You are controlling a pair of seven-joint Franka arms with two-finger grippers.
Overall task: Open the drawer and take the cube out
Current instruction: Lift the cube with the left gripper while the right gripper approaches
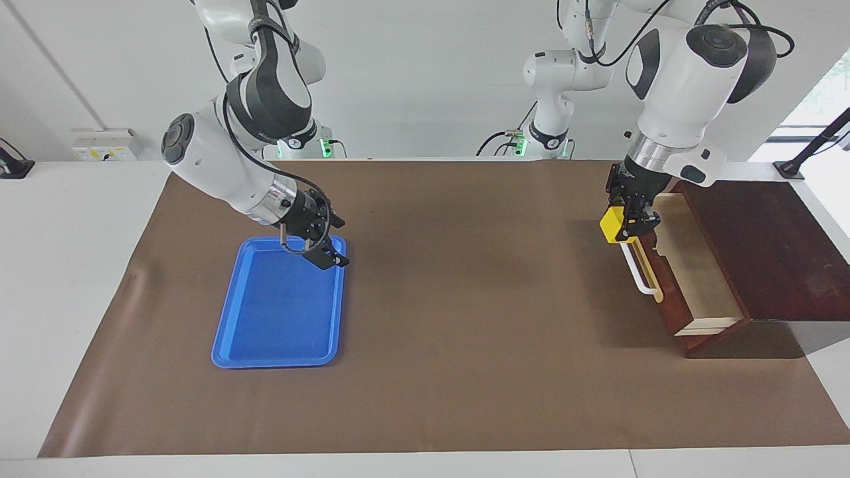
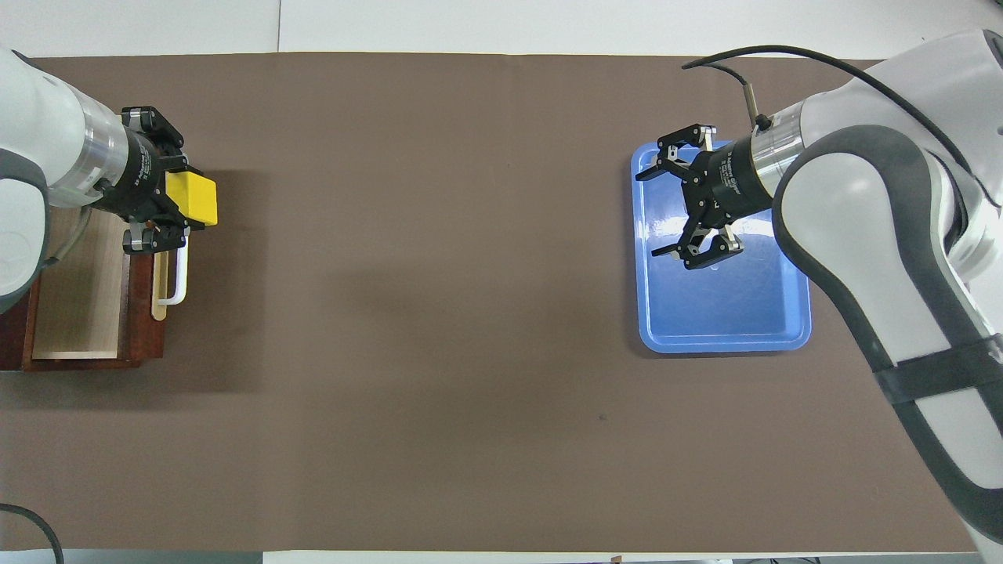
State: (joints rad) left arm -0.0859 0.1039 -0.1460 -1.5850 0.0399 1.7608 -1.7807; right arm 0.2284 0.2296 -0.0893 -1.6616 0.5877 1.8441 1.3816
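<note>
The drawer (image 1: 697,272) stands pulled open at the left arm's end of the table, its pale wood inside bare. Its white bar handle (image 1: 639,275) faces the table's middle. The drawer also shows in the overhead view (image 2: 78,298). My left gripper (image 1: 624,226) is shut on the yellow cube (image 1: 614,224) and holds it in the air over the drawer's front, just above the handle (image 2: 180,274). The gripper (image 2: 176,200) and cube (image 2: 194,198) show in the overhead view too. My right gripper (image 1: 335,242) is open and empty over the blue tray.
A blue plastic tray (image 1: 279,318) lies empty at the right arm's end of the table, also in the overhead view (image 2: 729,313). The drawer's dark reddish-brown cabinet (image 1: 764,252) sits at the table's edge. A brown mat (image 1: 465,332) covers the table.
</note>
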